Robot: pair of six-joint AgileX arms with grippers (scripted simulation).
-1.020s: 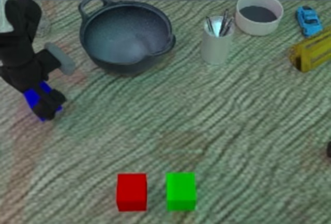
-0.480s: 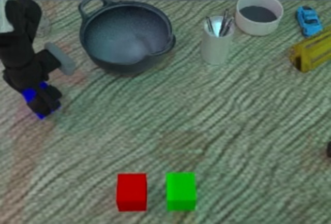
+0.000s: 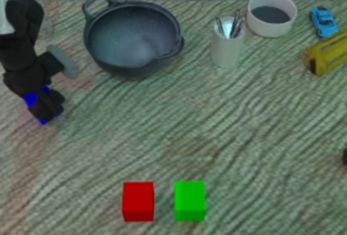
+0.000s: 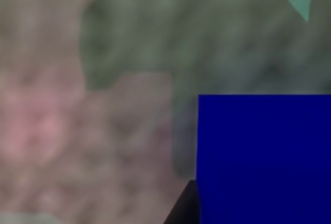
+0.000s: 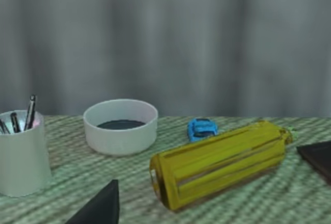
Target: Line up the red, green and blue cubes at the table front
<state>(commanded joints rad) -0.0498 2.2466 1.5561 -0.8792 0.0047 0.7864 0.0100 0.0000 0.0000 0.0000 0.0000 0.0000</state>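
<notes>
So the blue cube is gripped by the left gripper at the far left, edges slightly skewed to the table. Red cube and green cube are squared up side by side at the near edge. A dark pan is sat beyond.

Red cube and green cube side by side at surface front; blue cube far left, under left tool.
</notes>
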